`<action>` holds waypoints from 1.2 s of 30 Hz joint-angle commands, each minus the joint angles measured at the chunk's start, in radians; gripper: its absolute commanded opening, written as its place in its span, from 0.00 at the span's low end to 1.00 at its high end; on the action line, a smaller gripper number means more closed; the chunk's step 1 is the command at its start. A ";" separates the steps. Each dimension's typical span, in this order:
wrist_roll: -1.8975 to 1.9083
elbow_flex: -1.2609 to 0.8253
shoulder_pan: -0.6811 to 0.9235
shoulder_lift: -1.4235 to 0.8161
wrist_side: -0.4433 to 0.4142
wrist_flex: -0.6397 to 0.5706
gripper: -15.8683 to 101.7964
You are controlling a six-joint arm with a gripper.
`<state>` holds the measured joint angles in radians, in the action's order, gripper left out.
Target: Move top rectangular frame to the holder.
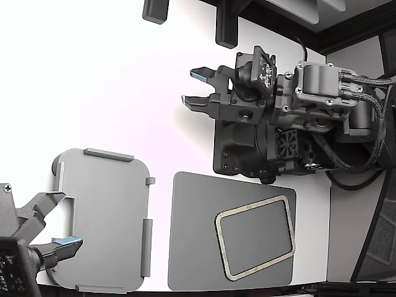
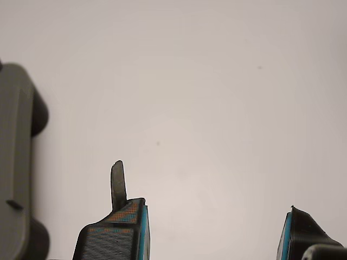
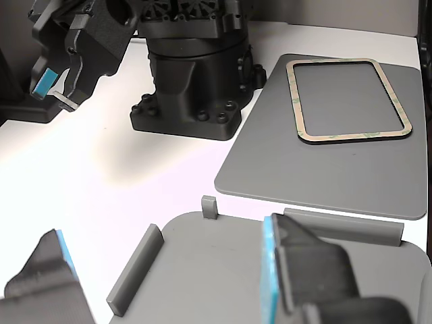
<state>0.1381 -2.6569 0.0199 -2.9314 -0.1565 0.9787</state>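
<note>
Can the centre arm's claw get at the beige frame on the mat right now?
Probably yes. The rectangular frame lies flat and uncovered on the dark mat, right beside the arm's base. The claw is open but points away over bare table, so it must swing round first.

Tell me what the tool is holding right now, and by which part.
Nothing. The tool is open, with only bare table between its fingers. The top rectangular frame lies flat on the dark mat, away from the tool.
</note>
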 commanded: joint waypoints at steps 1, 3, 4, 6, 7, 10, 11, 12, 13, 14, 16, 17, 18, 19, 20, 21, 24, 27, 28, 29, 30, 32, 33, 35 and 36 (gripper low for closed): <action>-0.002 0.018 -0.015 -0.023 0.002 -0.008 0.98; -0.002 0.018 -0.015 -0.023 0.002 -0.008 0.98; -0.002 0.018 -0.015 -0.023 0.002 -0.008 0.98; -0.002 0.018 -0.015 -0.023 0.002 -0.008 0.98; -0.002 0.018 -0.015 -0.023 0.002 -0.008 0.98; -0.002 0.018 -0.015 -0.023 0.002 -0.008 0.98; -0.002 0.018 -0.015 -0.023 0.002 -0.008 0.98; -0.002 0.018 -0.015 -0.023 0.002 -0.008 0.98; -0.002 0.018 -0.015 -0.023 0.002 -0.008 0.98; -0.002 0.018 -0.015 -0.023 0.002 -0.008 0.98; -0.002 0.018 -0.015 -0.023 0.002 -0.008 0.98; -0.002 0.018 -0.015 -0.023 0.002 -0.008 0.98; -0.002 0.018 -0.015 -0.023 0.002 -0.008 0.98; -0.002 0.018 -0.015 -0.023 0.002 -0.008 0.98; -0.002 0.018 -0.015 -0.023 0.002 -0.008 0.98; -0.002 0.018 -0.015 -0.023 0.002 -0.008 0.98; -0.002 0.018 -0.015 -0.023 0.002 -0.008 0.98; 0.006 0.018 -0.015 -0.023 -0.006 -0.008 0.98; 0.028 0.018 -0.015 -0.023 -0.038 -0.005 0.98; 0.023 0.020 -0.015 -0.023 -0.035 -0.005 0.98; 0.015 0.020 -0.015 -0.023 -0.025 -0.005 0.98; 0.018 0.020 -0.015 -0.023 -0.023 -0.005 0.98; 0.020 0.021 -0.015 -0.023 -0.026 -0.005 0.98; 0.017 0.057 -0.015 -0.009 -0.031 -0.005 0.98; 0.017 0.087 -0.015 0.015 -0.034 -0.009 0.98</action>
<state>0.1549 -2.6415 0.0199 -2.9284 -0.1841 0.9787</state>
